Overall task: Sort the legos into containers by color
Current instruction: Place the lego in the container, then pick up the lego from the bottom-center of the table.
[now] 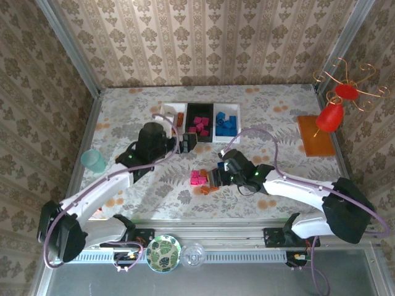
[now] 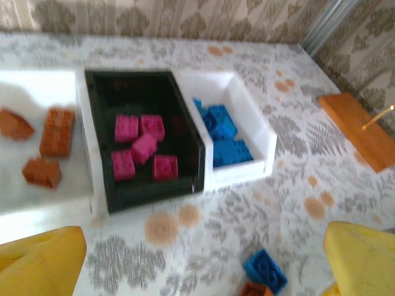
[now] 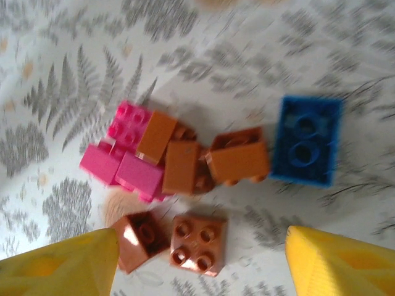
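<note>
- While the left gripper (image 2: 203, 253) hangs spread and empty, pink plastic bricks (image 2: 143, 148) lie in the black rectangular bin (image 2: 123, 92).
- Right gripper (image 3: 202, 237), spread too, holds nothing above brown plastic bricks (image 3: 237, 161).

1. Teal cup (image 1: 94, 160): stands upright near the left edge of the table (image 1: 278, 111), well apart from the other items.
2. Round plate (image 1: 163, 253) with a green leaf pattern: lies at the near edge, left of centre.
3. Clear glass dish (image 1: 193, 254): sits just beside the plate, on its right.
4. Orange wooden board (image 1: 316, 135): lies flat near the right edge.
5. Red ornament (image 1: 330, 117) with curled wire (image 1: 345, 77): stands over the board.
6. Table surface: pale leaf-and-flower print.
7. Wallpaper (image 1: 203, 37): beige damask pattern.
</note>
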Robot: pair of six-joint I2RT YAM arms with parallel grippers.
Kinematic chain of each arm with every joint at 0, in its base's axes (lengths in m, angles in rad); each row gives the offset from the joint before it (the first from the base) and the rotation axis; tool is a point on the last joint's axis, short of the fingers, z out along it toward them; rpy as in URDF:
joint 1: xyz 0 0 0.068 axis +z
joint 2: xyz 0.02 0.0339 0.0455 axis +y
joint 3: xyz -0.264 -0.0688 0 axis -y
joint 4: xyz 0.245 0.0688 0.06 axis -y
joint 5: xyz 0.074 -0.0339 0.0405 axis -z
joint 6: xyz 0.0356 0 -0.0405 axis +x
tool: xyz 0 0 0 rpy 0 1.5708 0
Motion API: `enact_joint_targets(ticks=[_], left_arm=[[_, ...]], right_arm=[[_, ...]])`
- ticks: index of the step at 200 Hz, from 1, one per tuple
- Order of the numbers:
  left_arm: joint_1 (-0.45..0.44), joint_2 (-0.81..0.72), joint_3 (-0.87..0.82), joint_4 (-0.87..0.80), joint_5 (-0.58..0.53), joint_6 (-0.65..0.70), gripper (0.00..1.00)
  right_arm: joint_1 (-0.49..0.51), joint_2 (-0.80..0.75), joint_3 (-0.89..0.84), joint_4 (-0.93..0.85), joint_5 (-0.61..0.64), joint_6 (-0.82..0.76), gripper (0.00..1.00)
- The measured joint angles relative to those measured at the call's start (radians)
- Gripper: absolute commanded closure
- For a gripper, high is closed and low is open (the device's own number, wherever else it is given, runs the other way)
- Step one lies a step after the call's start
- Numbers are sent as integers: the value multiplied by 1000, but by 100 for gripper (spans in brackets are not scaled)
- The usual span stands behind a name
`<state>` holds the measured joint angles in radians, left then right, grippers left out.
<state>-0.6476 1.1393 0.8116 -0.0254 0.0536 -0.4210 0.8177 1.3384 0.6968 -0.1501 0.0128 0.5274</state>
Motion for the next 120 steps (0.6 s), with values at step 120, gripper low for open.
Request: enact_joint_targets(ticks=[120], left_arm=[[-46,-389,-268,-154,-5,-74,0]], right_arm=[[203,237,171,-72,121,-109,42]])
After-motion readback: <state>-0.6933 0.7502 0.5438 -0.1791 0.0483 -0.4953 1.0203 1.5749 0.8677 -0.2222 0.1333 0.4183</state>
